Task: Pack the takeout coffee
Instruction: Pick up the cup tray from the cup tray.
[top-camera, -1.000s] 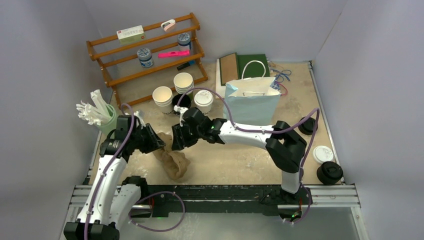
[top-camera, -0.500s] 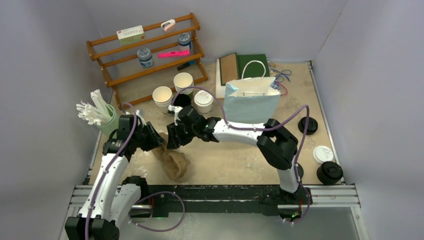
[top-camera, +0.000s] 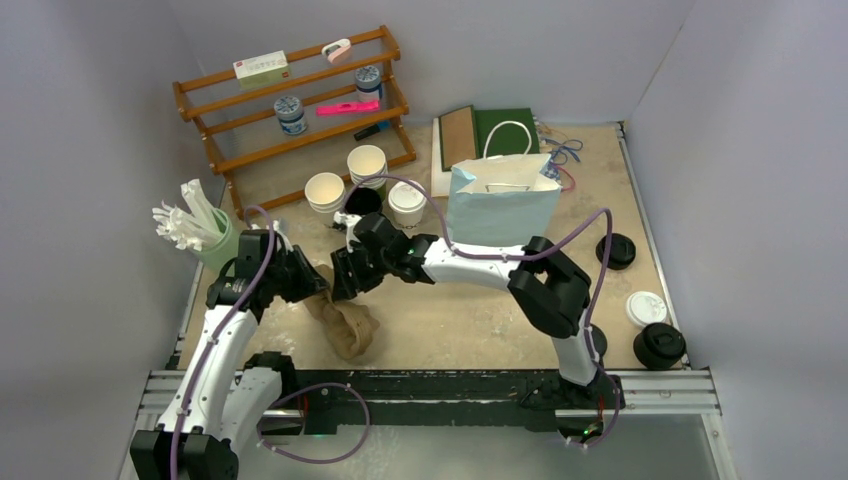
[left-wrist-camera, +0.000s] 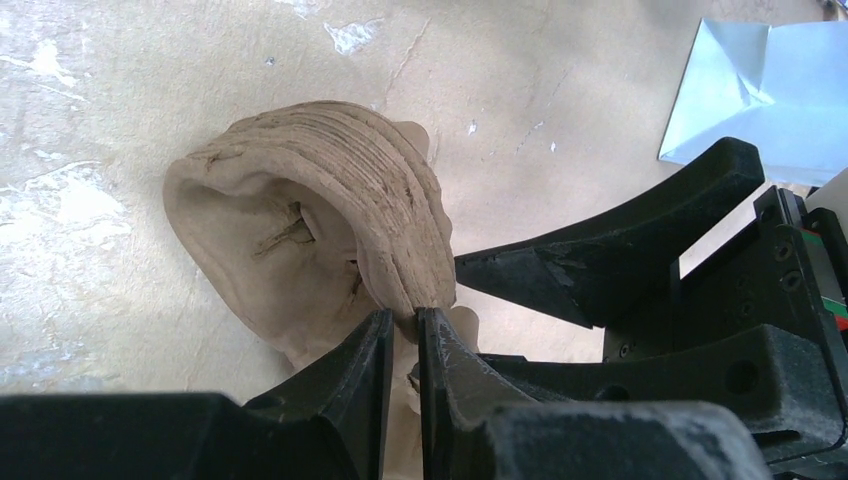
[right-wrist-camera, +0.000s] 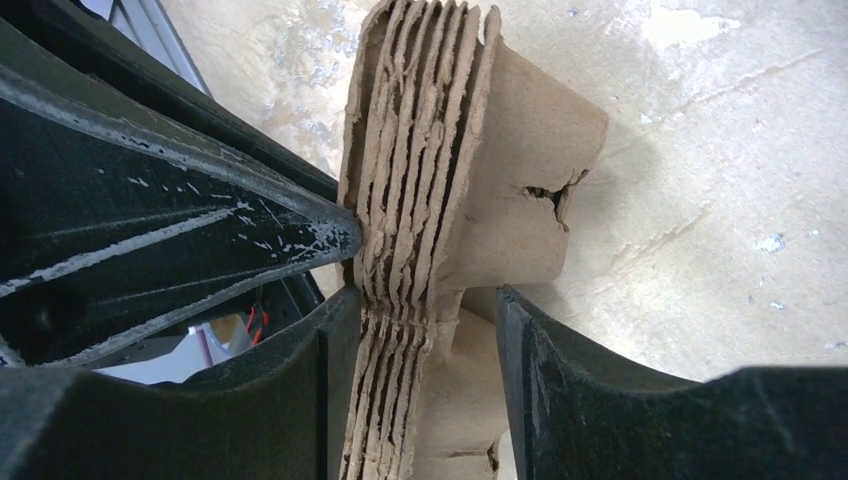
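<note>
Jaws of left gripper (left-wrist-camera: 405, 325) are seen almost together, pinched on the rim of the carrier stack (left-wrist-camera: 330, 190), apparently on its outer layer only; the stack lies on its side on the table (top-camera: 480, 320). Jaws of right gripper (right-wrist-camera: 425, 300) are held apart astride the same stack, one finger touching it, a gap left at the other. Compared with a second ago, the left arm is hardly shifted, while the right arm has been drawn in leftward and its gripper brought closer over the stack. Judged: one carrier is being peeled off, a preparatory step; no coffee has been packed yet. Count, left to right: one green pot (top-camera: 218, 248) of wrapped sticks; two lots of lidless cream cups (top-camera: 325, 188), the farther one stacked; one open black cup (top-camera: 362, 203); one white-lidded cup (top-camera: 407, 200), far centre, just left of the one bag (top-camera: 500, 205); near the right edge, one black lid (top-camera: 613, 250) and one white lid (top-camera: 646, 307) (cup beneath cannot be told), then one black lidded cup (top-camera: 659, 345), well apart from the stack.
</note>
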